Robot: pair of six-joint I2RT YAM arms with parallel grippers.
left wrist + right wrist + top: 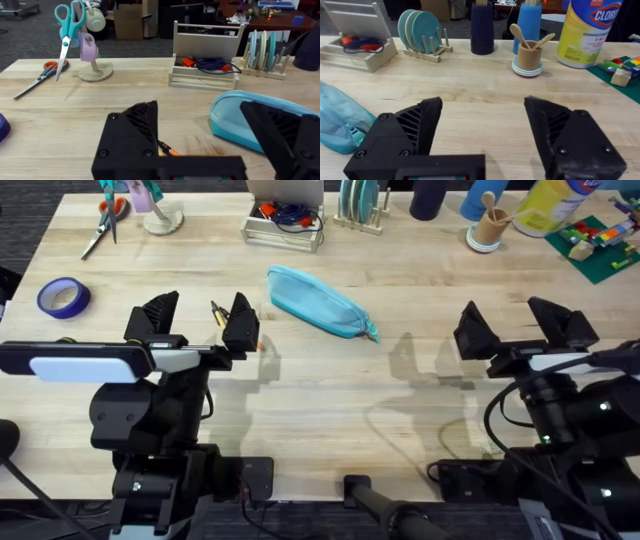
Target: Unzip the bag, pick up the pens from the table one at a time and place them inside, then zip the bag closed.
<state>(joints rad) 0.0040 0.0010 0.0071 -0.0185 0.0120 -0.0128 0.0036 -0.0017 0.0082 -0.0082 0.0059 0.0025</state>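
Note:
The light-blue bag (320,302) lies slantwise on the table (330,395), a little behind the middle. Its zipper pull is at the end towards the right arm. My left gripper (198,320) hovers open just left of the bag. A thin pen (217,313) lies between its fingers, and an orange tip shows by the right-hand finger (241,323). In the left wrist view the pen (167,148) peeks out beside one finger (132,135), with the bag (232,112) beyond. My right gripper (518,328) is open and empty, to the right of the bag (340,122).
Along the back stand a mug stand (160,218), orange-handled scissors (103,230), a wooden tray with cables (284,222), a plate rack (360,205), a cup of wooden spoons (488,228), a wipes canister (550,205) and bricks on a green mat (600,245). A blue tape roll (63,297) lies far left.

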